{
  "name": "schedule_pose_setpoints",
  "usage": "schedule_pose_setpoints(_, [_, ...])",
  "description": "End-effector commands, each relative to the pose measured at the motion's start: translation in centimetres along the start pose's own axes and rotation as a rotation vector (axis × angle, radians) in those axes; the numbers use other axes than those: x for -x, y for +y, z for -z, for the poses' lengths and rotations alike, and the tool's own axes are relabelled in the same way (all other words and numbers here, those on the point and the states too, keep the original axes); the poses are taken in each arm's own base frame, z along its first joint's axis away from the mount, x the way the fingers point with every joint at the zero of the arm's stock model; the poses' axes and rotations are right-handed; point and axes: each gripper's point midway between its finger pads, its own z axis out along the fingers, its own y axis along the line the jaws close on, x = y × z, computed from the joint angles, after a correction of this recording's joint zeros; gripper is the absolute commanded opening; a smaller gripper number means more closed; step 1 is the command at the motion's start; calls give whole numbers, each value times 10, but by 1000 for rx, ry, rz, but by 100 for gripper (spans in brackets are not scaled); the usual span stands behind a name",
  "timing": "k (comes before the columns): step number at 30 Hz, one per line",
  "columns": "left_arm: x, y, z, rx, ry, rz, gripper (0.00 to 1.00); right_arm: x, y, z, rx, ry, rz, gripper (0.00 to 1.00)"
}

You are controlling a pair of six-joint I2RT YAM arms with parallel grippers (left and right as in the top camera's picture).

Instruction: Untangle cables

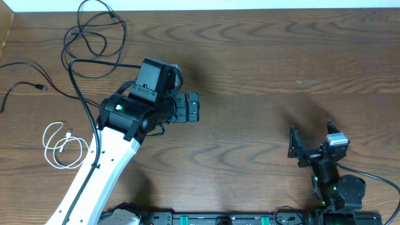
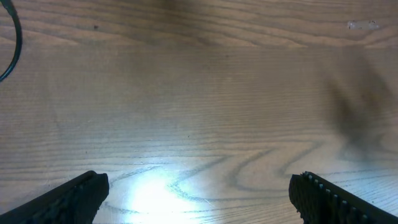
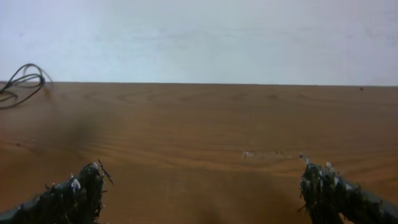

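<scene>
Three cables lie at the table's left. A long black cable (image 1: 94, 31) is looped at the back left, and an arc of a black cable (image 2: 15, 43) shows at the left wrist view's edge. A second black cable (image 1: 25, 86) trails off the left edge, its plug near the middle left. The short white cable (image 1: 62, 145) is coiled beside the left arm. My left gripper (image 1: 194, 107) is open over bare wood, right of all three cables and holding nothing. My right gripper (image 1: 310, 135) is open at the front right, far from them. In its view, black cable loops (image 3: 22, 81) show far off to the left.
The left arm's white link (image 1: 100, 169) crosses the front left next to the white cable, and a thicker black arm cable (image 1: 84, 100) runs along it. The arms' bases (image 1: 219, 219) line the front edge. Bare wood (image 1: 262, 75) lies between the two grippers.
</scene>
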Motion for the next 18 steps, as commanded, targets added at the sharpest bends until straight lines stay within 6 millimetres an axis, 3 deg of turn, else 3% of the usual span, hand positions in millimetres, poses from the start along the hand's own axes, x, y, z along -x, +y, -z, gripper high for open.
schedule_pose_setpoints(1, [3, 0, 4, 8, -16, -22, 98, -2, 0, 0, -8, 6, 46, 99])
schedule_pose_setpoints(18, [3, 0, 4, 8, -15, -22, 98, -2, -1, 0, -17, 6, 46, 99])
